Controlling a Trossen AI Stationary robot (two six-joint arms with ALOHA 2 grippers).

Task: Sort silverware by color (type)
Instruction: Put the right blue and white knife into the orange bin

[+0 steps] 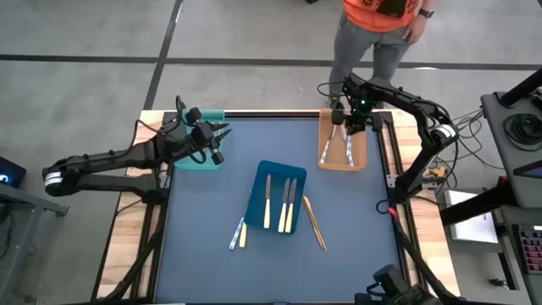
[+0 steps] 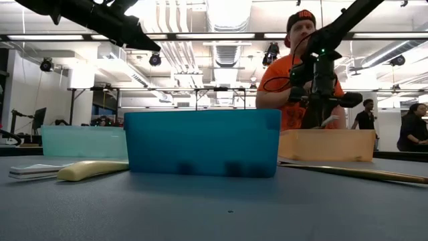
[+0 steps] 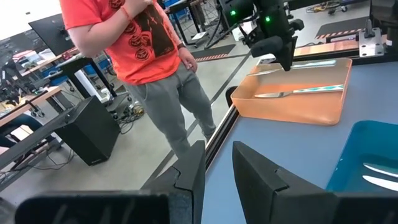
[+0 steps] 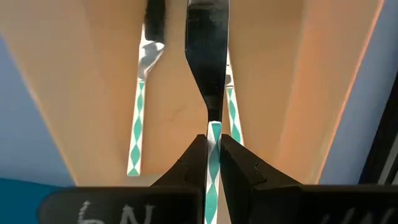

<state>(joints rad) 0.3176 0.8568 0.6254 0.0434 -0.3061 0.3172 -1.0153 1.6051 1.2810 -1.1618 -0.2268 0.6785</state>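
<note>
So we've got the right gripper [image 4: 212,163] pinched tight on the handle of a teal-and-white diamond-patterned knife [image 4: 208,74], blade roughly level over the orange tray [image 4: 298,93], where two matching pieces already lie just below and either side of it. For this drop we'd want to get low before letting go, keep the blade lined up with the two already there, and open slowly so it doesn't bounce off them or tip over the tray wall. Meanwhile our left gripper [image 1: 218,140] waits over by the teal tray [image 1: 201,161], fingers only a narrow gap apart and nothing between them. The rest of the silverware [image 1: 279,203] is well away from both hands, some in the blue tray [image 1: 256,212], some loose on the table [image 1: 195,246] beside it.
</note>
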